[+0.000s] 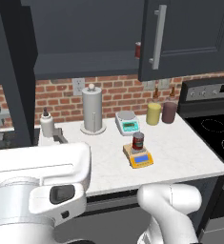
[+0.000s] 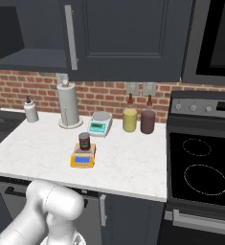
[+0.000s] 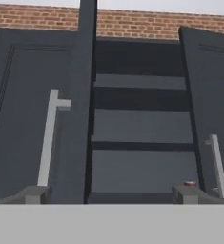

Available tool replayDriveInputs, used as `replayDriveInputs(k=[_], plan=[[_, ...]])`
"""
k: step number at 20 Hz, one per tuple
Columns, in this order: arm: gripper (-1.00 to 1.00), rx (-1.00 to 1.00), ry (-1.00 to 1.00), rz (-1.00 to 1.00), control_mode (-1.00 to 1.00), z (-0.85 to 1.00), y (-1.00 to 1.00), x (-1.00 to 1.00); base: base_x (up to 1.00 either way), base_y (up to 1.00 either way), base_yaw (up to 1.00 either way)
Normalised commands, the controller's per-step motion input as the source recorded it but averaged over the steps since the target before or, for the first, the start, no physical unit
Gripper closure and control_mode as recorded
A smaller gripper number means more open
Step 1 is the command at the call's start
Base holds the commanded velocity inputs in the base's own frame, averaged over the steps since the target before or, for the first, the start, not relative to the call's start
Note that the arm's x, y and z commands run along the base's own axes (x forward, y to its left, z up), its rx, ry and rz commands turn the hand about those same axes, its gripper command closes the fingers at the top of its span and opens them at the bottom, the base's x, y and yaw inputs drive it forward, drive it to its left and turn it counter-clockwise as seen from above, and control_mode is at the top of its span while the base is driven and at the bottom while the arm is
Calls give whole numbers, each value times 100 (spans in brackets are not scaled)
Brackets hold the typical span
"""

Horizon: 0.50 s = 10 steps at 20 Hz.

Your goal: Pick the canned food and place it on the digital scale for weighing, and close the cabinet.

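Note:
The canned food (image 1: 138, 141) (image 2: 84, 141), dark red with a silvery rim, stands upright on the digital scale (image 1: 143, 160) (image 2: 82, 160), a small yellow-orange one on the white counter. Above, the dark cabinet is open: its right door (image 1: 185, 38) (image 2: 128, 38) swings out over the counter, and bare shelves (image 3: 139, 126) show between the left door (image 3: 32, 119) and the right door (image 3: 211, 105). My gripper (image 3: 108, 195) faces that opening from in front, open, with nothing between its fingertips (image 3: 32, 194).
A white-grey scale (image 1: 127, 123), a paper towel holder (image 1: 92, 109), a soap bottle (image 1: 46, 124), a yellow jar (image 1: 153, 114) and a maroon jar (image 1: 169, 112) line the brick wall. A stove (image 2: 200, 162) adjoins on the right. A red can (image 3: 190, 183) sits low in the cabinet.

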Motion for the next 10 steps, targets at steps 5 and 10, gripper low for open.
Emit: replayDriveInputs(k=[5, 10], plan=[[-100, 0, 20, -7, -100, -39, 2, 20, 0, 0, 0], [-100, 0, 16, -1, -100, -15, 1, 33, 0, 0, 0]])
